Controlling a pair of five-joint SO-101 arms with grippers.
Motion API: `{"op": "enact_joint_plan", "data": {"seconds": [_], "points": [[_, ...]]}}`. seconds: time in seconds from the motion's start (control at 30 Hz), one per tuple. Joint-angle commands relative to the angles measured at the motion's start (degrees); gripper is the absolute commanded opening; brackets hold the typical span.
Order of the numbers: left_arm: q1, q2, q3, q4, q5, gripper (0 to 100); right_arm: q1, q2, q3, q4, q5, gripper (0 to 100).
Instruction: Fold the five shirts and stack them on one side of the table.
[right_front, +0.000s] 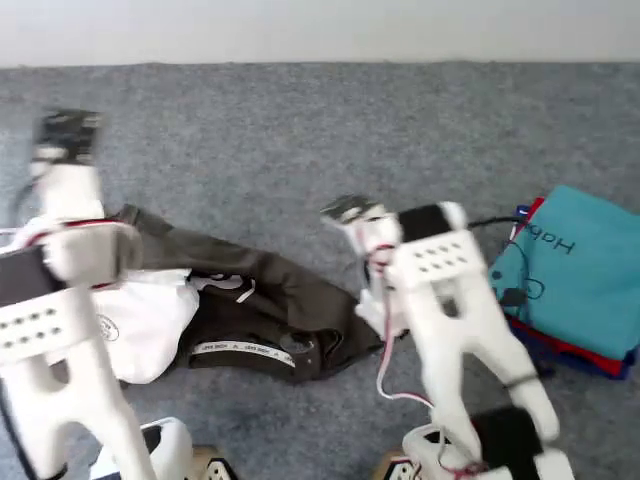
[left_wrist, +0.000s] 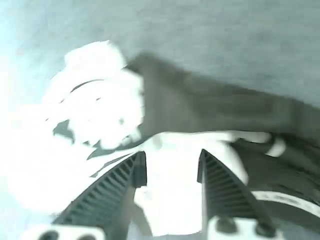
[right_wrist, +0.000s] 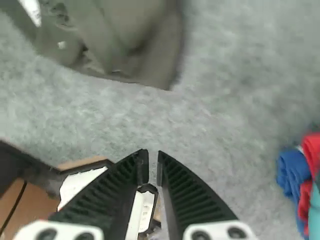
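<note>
Grey tabletop (right_front: 300, 130), white shirt (right_front: 150, 322) partly hidden

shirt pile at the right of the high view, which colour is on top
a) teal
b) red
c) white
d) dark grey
A: the teal shirt lies on top of the pile, with the edges of a red shirt and a blue shirt showing beneath it.

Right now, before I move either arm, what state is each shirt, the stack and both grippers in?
dark shirt: unfolded, crumpled.
white shirt: unfolded, bunched against the dark shirt.
stack: three folded shirts, teal on top.
left gripper: open, over the white shirt.
right gripper: shut, empty.
</note>
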Motion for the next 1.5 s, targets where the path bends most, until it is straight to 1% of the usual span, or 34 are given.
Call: {"op": "enact_joint_plan", "data": {"seconds": [0.0,0.1,0.2,0.27,0.47,0.57,0.7,0.8,0.97,1.1,1.13,1.27,1.47], "points": [[-7.1,0.0,2.2,-2.5,0.0,17,-5.2,5.6,-5.4,-1.5,-2.5,7.2],[-9.6,-0.3,7.3,-5.6,0.0,17,-8.6,10.6,-9.1,-1.8,-5.6,13.6],[-10.5,-0.4,9.6,-6.9,0.0,17,-12.1,13.8,-12.8,-1.5,-8.0,18.3],[-11.0,-0.4,9.7,-6.9,0.0,17,-14.1,15.0,-14.9,-1.2,-9.1,18.9],[-10.8,-0.3,9.9,-7.6,0.2,17,-17.5,18.2,-16.0,-1.8,-9.1,19.0],[-10.8,-0.1,10.0,-8.0,0.2,17,-17.7,20.2,-16.0,-3.1,-9.8,19.0],[-10.8,0.0,10.0,-8.1,0.4,17,-16.9,23.3,-15.8,-7.5,-11.7,18.9],[-10.8,0.0,10.0,-8.1,0.2,17,-14.8,26.3,-16.0,-10.1,-11.5,18.8],[-11.0,0.0,10.0,-8.1,0.2,17,-7.1,30.3,-16.1,-13.2,-11.2,17.7],[-11.0,0.0,10.0,-8.1,0.2,17,-1.5,31.6,-16.2,-14.5,-5.6,6.5],[-11.0,0.0,10.1,-8.1,0.2,17,-0.1,31.3,-16.2,-15.3,-4.5,5.3],[-10.7,0.0,10.1,-8.1,0.4,17,4.7,30.8,-19.0,-17.2,-0.8,5.1],[-10.7,-0.3,13.5,-10.7,0.2,17,10.5,35.4,-30.3,-18.9,5.3,5.1]]}}
